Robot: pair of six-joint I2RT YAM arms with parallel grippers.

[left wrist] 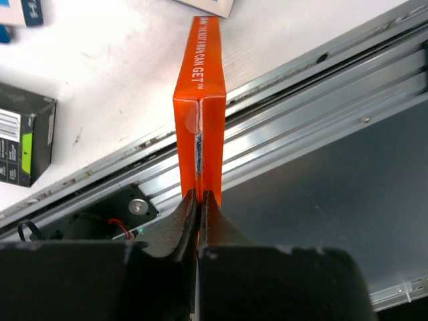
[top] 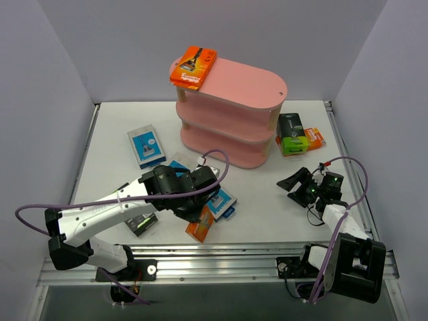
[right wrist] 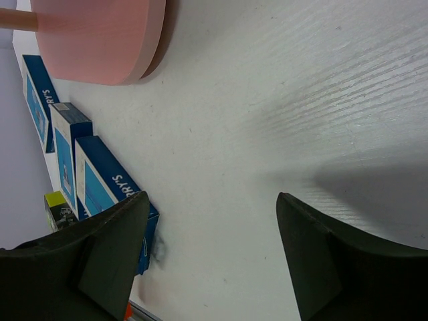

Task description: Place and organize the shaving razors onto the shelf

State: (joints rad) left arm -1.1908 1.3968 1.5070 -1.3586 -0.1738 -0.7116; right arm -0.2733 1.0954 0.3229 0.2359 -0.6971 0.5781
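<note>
Pinching a flat bright orange razor pack (left wrist: 199, 114), my left gripper (left wrist: 199, 196) sits in front of the pink three-tier shelf (top: 231, 87); right gripper (right wrist: 212, 202) wide, seemingly empty.

orange pack (left wrist: 199, 100) edge "THE BEST A MAN CAN GET", blue pack (right wrist: 107, 184) "RY'S"

Three orange razor packs (top: 192, 67), at least three blue-and-white packs (top: 145, 146), at least two black-and-lime packs (top: 142, 224), one pink shelf (top: 241, 83).
</note>
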